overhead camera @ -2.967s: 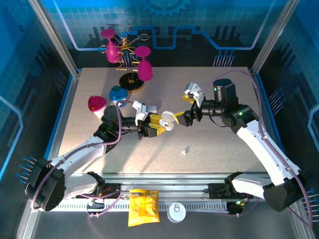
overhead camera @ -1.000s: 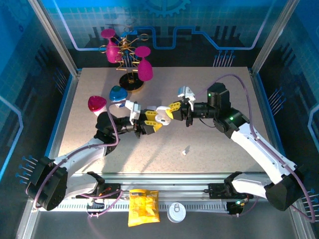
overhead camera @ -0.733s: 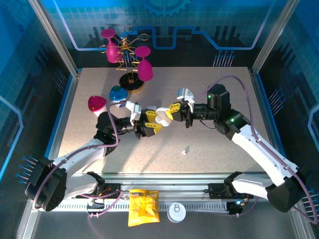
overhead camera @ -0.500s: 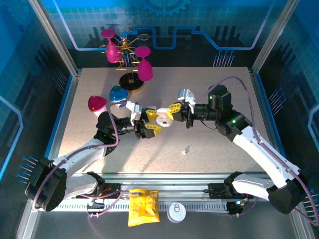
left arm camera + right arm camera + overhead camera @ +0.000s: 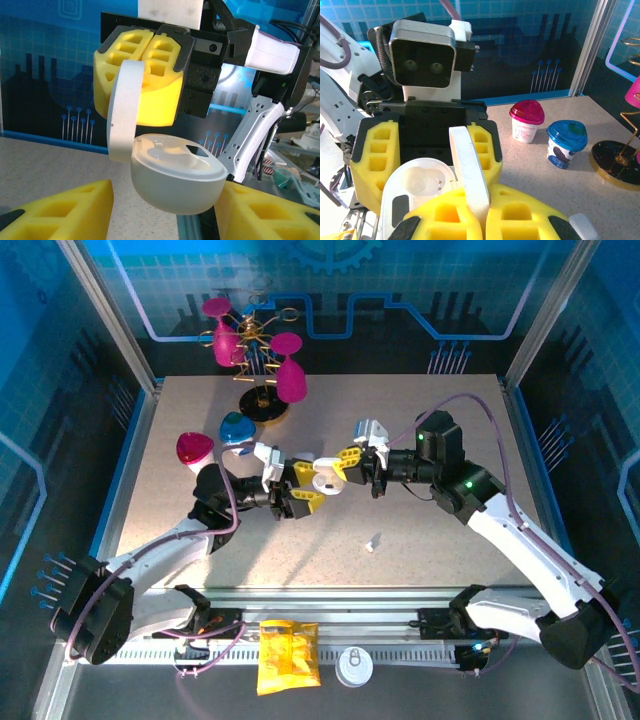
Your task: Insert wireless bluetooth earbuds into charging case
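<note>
right gripper (image 5: 476, 212) pinches charging case (image 5: 175, 180) lid; left wrist view bares its wells

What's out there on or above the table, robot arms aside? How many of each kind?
Pink glasses: 2
Gold rack: 1
Small lidded pots: 2
White charging case: 1
Loose earbud: 1
Other white object: 1
Total: 8

A robotics lab cell — aluminium frame posts (image 5: 108, 315), blue circuit-print wall panels (image 5: 400, 270) far and at both sides, a speckled tabletop (image 5: 300, 552).
</note>
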